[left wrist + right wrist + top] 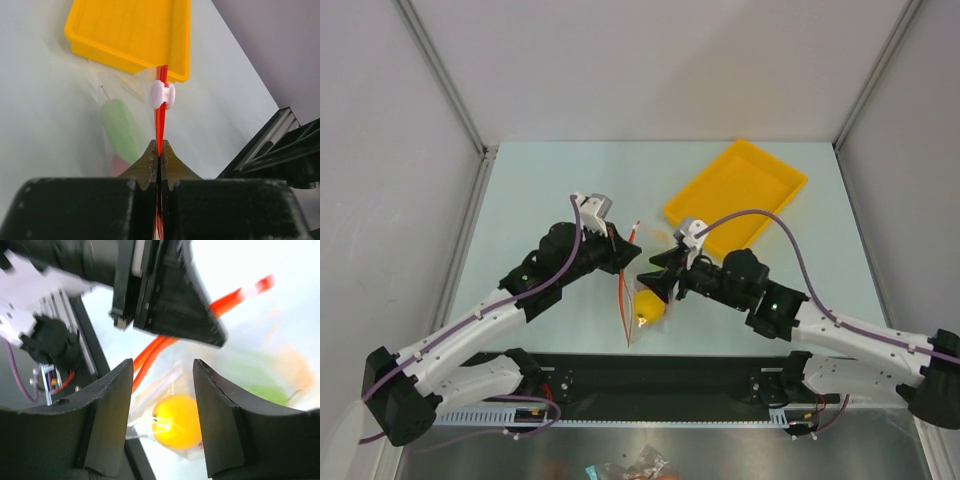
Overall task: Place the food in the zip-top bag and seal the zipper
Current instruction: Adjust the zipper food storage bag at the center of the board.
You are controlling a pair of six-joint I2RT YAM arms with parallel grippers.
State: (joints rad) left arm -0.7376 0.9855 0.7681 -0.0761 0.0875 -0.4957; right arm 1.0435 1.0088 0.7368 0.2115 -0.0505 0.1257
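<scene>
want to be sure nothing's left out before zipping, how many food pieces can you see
3, all apparently inside the zip-top bag: lemon at its low end, green vegetable beside the zipper, red fruit just a sliver beneath the green one.

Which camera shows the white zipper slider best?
Left wrist: the white slider sits sharp on the zipper, just beyond the left gripper. Top external shows the zipper only as a thin line; right wrist blurs it.
</scene>
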